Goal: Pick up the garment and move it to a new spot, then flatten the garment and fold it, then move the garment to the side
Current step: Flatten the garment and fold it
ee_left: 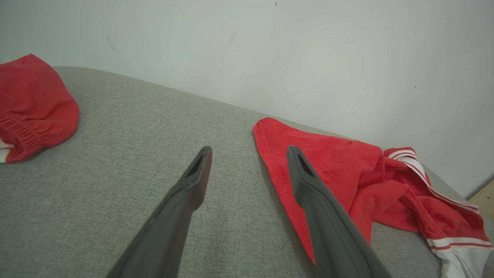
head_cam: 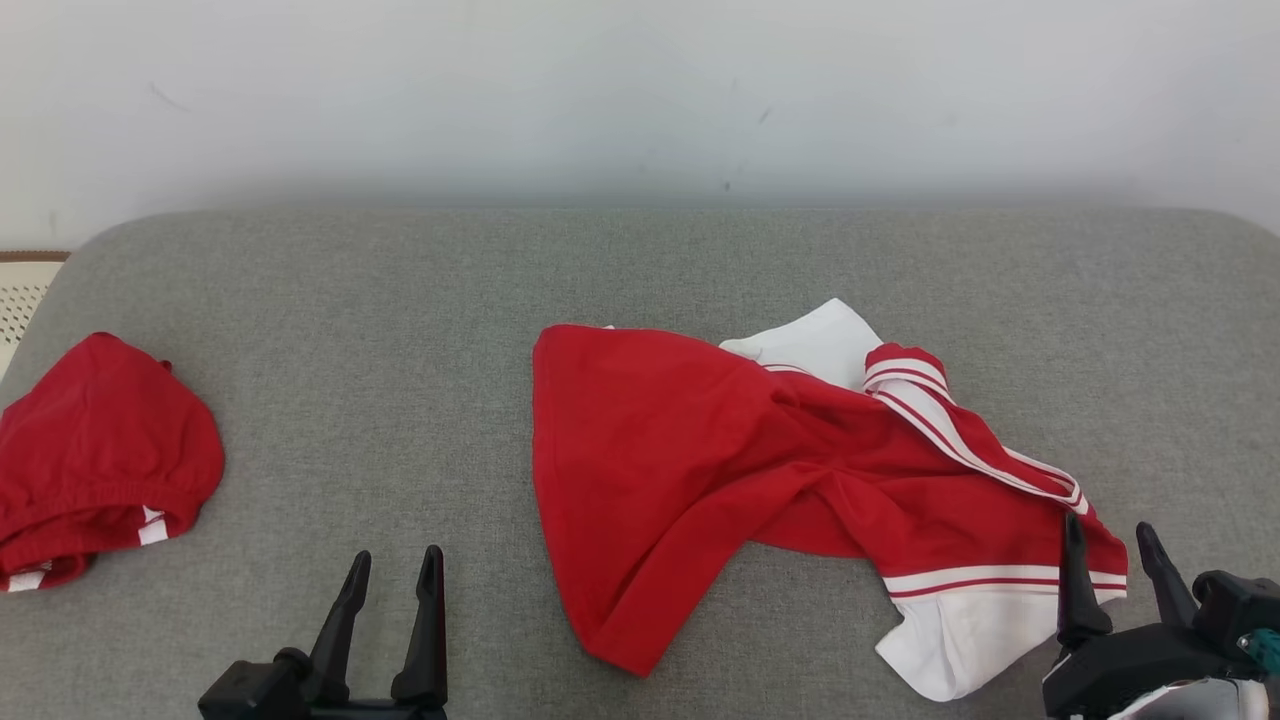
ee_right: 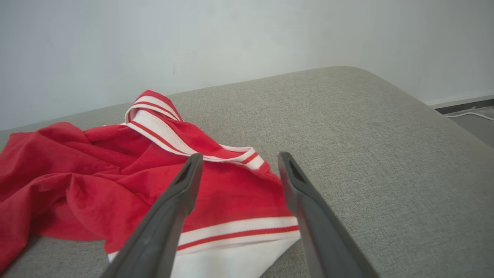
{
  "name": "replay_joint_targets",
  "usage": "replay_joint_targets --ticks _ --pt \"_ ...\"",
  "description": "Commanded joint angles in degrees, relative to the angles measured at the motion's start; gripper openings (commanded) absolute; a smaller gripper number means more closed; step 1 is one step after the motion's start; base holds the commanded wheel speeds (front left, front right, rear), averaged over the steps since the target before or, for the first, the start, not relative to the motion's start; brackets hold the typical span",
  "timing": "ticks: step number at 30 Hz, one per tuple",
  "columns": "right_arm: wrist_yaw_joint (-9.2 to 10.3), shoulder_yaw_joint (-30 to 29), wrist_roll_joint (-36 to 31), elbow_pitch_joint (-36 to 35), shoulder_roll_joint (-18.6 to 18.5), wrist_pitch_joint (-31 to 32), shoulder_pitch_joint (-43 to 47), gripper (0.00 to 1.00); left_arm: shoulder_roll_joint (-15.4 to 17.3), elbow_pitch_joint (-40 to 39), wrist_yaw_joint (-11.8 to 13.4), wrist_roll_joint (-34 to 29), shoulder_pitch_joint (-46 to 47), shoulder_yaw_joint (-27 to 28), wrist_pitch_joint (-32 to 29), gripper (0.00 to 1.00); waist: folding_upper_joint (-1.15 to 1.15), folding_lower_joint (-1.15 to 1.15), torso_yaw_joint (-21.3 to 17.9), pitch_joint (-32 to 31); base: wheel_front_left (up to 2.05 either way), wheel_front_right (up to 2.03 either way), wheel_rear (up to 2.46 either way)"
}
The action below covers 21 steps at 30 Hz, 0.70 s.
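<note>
Two sets hang wide open, empty: your left fingers (head_cam: 428,620) over grey cushion (head_cam: 400,350), your right fingers (head_cam: 1075,580) at the 4 o'clock hem (head_cam: 980,580) of the garment (head_cam: 700,460) crumpled at 1 o'clock. Pinch one layer and it may drag bunched.

Plain indoor room, prob. domestic or a mock-up of one; can't tell which. Evidence: wide padded surface (head_cam: 640,270) w/ grey woven upholstery & rounded corners, like a bed or sofa seat, set against a bare white wall (head_cam: 640,90) w/ a few scuff marks. Clothes lie on it: red-and-white garment (head_cam: 700,450) crumpled mid-surface, 2nd red garment (head_cam: 100,440) at the left end. Right wrist view: grey floor (ee_right: 476,129) past the corner, pale skirting (ee_right: 463,99), loose white cable (ee_right: 469,114). Cream perforated panel (head_cam: 18,305) w/ brown rim at far left.
</note>
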<state>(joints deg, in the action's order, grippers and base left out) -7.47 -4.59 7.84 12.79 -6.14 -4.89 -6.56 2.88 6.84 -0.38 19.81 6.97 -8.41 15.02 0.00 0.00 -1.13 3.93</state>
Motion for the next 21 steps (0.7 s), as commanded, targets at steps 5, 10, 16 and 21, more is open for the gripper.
replay_joint_targets --ticks 5,10,16,21 --pt "-0.05 0.44 0.60 -2.17 0.56 -2.92 0.26 1.00 0.01 0.75 -0.48 0.99 -0.50 -1.34 0.22 1.00 0.00 0.00 -0.16 0.13 0.00 0.00 0.00" --pt "-0.05 2.71 1.18 -3.50 1.45 -5.03 0.77 1.00 0.05 3.73 -1.74 1.10 0.72 -5.89 0.22 1.00 0.00 0.00 -0.61 0.24 0.00 0.00 0.00" --pt "-0.05 6.63 1.90 -4.90 2.51 -7.13 1.22 1.00 0.05 9.66 -1.19 2.33 3.65 -9.67 0.22 1.00 0.00 0.00 -2.06 1.18 0.00 0.00 0.00" --pt "-0.05 9.00 2.49 -4.33 2.95 -7.86 1.34 1.00 0.03 15.79 -0.85 4.12 6.23 -13.14 0.22 1.00 0.00 0.00 -3.52 2.07 0.00 0.00 0.00"
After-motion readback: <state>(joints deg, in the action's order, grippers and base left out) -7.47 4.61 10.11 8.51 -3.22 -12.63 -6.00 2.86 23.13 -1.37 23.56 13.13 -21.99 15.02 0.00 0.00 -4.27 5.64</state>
